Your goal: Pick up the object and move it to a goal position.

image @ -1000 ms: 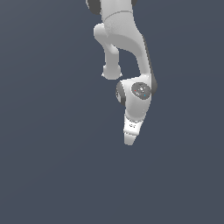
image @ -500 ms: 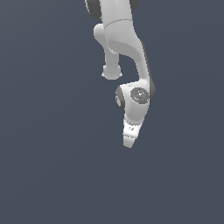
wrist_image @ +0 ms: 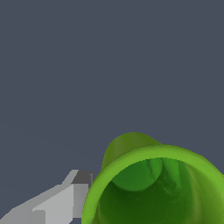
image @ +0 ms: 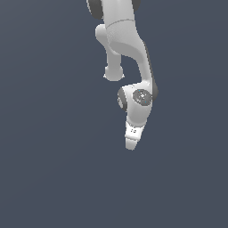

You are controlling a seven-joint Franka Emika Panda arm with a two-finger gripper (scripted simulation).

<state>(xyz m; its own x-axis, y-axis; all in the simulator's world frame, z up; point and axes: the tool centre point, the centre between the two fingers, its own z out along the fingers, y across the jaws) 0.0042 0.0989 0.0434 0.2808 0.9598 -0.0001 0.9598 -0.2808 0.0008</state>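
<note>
The green cup sits right at the gripper, rim toward the wrist cam, so the hollow inside and the narrower far end show. One grey finger lies against the cup's outer wall just below the rim; the other finger is out of frame. So can't tell for sure whether the jaws are clamped on the cup or just beside it. Looks like contact on that one side at least.

In the exterior view the arm hangs down over a plain dark surface, hand pointing down. The cup isn't visible there, prob. hidden by the hand. No goal marker visible in either view.

Risks, as I judge them: the grip looks near the rim, on a curved and slightly flared wall, so the cup could tilt or slip out w/ a fast move. If the jaws aren't fully closed, lifting leaves it behind. A hard squeeze on a hollow thing may pop it sideways. W/ no goal visible, placement can't be checked from here.
</note>
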